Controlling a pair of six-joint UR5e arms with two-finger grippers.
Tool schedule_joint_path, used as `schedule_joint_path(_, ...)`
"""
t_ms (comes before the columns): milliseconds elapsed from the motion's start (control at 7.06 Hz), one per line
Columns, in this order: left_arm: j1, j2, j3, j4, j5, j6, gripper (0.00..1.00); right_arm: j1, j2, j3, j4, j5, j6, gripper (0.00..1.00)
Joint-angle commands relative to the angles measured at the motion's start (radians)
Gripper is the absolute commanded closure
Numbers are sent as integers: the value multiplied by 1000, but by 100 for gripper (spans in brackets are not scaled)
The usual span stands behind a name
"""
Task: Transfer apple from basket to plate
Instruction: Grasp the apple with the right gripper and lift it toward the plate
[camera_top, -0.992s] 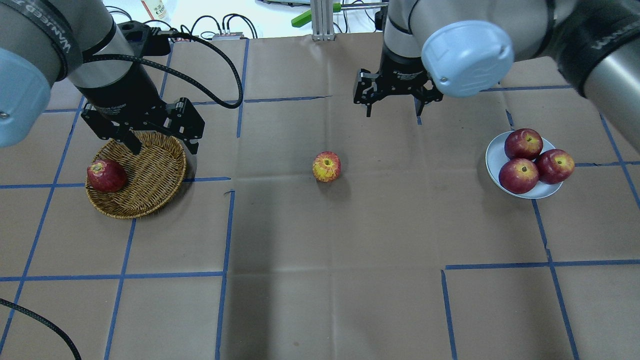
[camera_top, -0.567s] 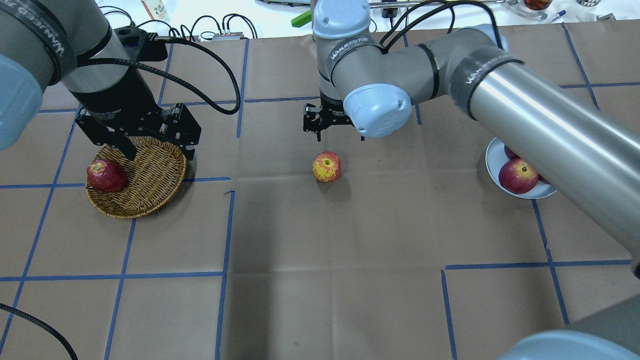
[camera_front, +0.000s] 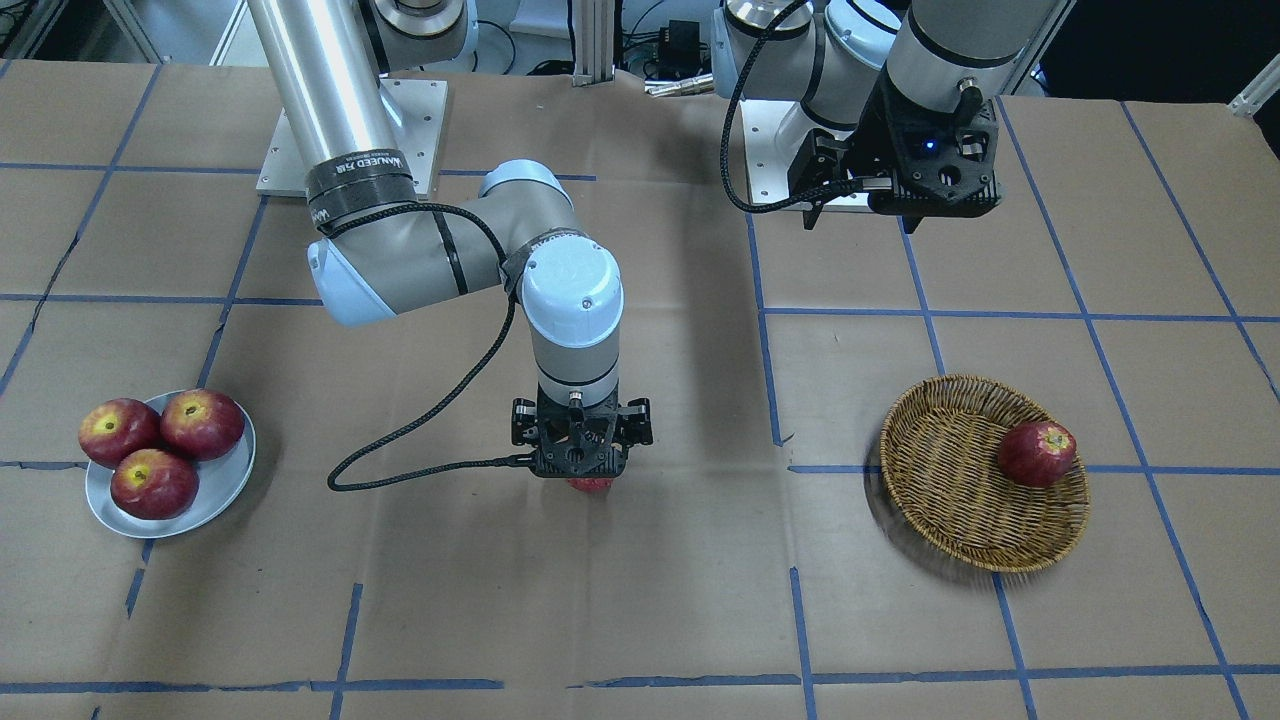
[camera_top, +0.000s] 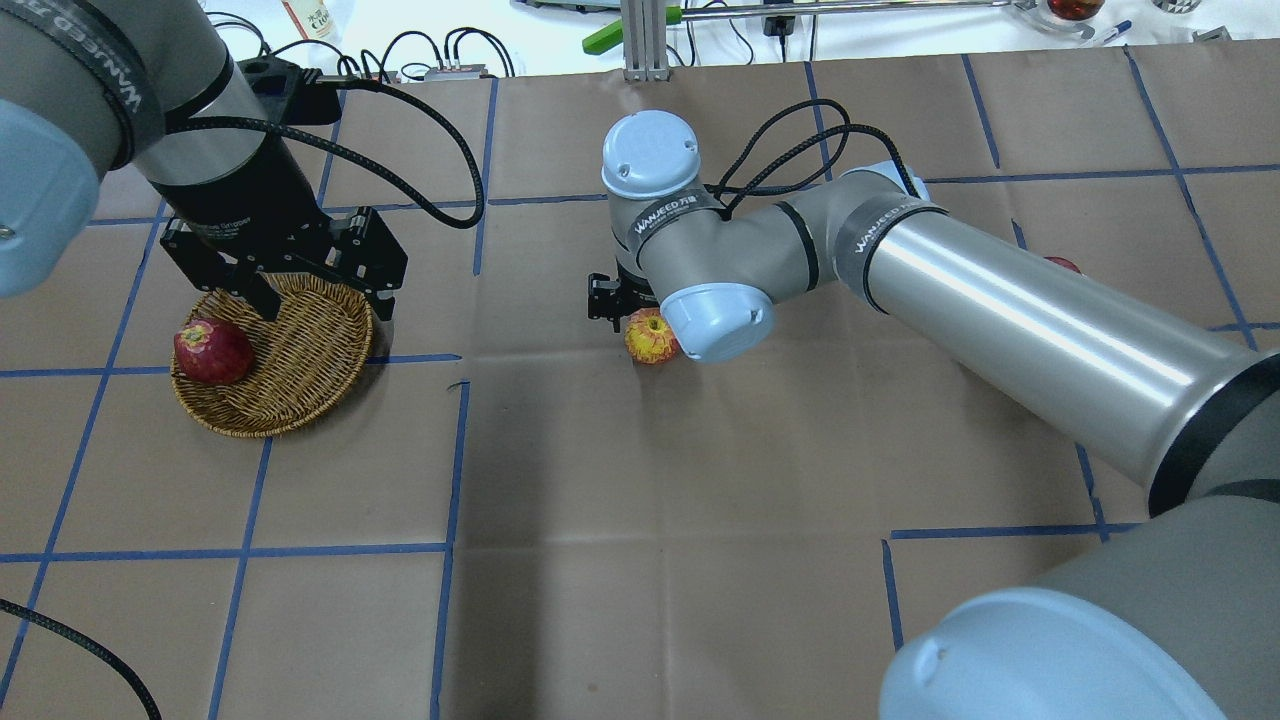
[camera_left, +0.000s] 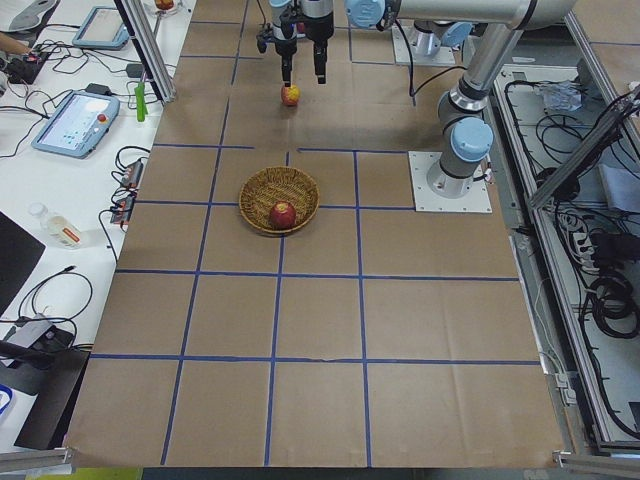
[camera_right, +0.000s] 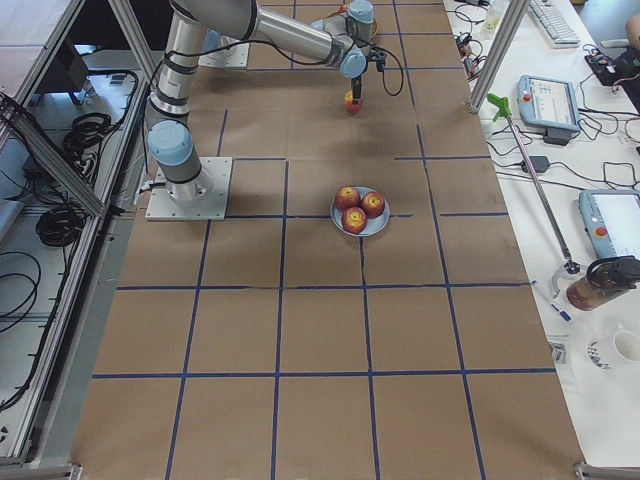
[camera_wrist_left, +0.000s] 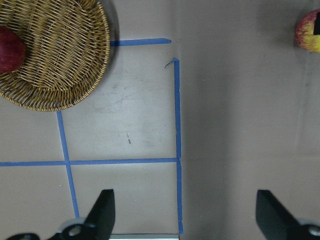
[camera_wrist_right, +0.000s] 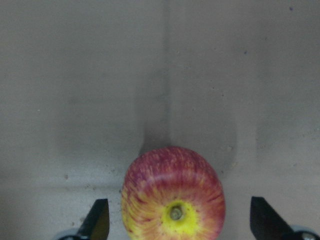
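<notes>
The streaky pinkish-red apple (camera_top: 648, 339) lies on the brown paper at the table's middle, outside the basket. My right gripper (camera_front: 585, 470) is open and straddles it from above. In the right wrist view its fingers (camera_wrist_right: 98, 220) stand either side of the apple (camera_wrist_right: 173, 195) without touching. My left gripper (camera_top: 322, 300) is open and empty above the far rim of the wicker basket (camera_top: 300, 375). The pale blue-grey plate (camera_front: 218, 498) sits far to the robot's right; the right arm hides it in the overhead view.
A dark red apple (camera_top: 212, 351) lies at the basket's left side. Three deeper-red apples (camera_front: 160, 450) fill the plate. My right forearm (camera_top: 1000, 320) crosses the table's right half. Blue tape lines grid the paper.
My right arm swung left from beside the plate and lowered its open gripper around the apple. The left gripper stayed over the basket's rim. The apple has not moved.
</notes>
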Motion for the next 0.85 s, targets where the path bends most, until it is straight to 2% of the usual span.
schedule_joint_path(0, 0, -16, -2, 1, -8, -17, 1, 1, 29, 17, -84, 2, 0, 0)
schedule_joint_path(142, -1, -10, 13, 0, -8, -17, 1, 1, 61, 14, -113, 1, 2, 0)
schedule_joint_path(567, 0, 3, 19, 1, -11, 1, 1, 4, 58, 20, -105, -3, 2, 3)
schedule_joint_path(708, 2, -6, 0, 12, -7, 12, 1, 5, 57, 20, -102, -3, 2, 13)
